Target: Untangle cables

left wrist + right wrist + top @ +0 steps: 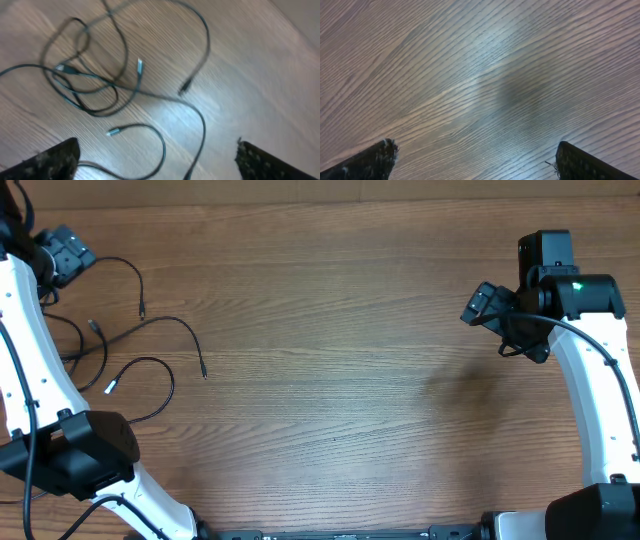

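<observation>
Black cables (207, 45) loop loosely, tips pointing all ways — left gripper (157, 145) and right gripper (476, 146) both spread wide, holding nothing.

Thin black cables (130, 330) lie loosely looped, crossing; plug ends free.

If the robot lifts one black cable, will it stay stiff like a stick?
Probably floppy: the cables lie in loose curves and loops, so a lifted one would likely droop. They look thin, so likely light. Where they cross, one may drag its neighbours along.
</observation>
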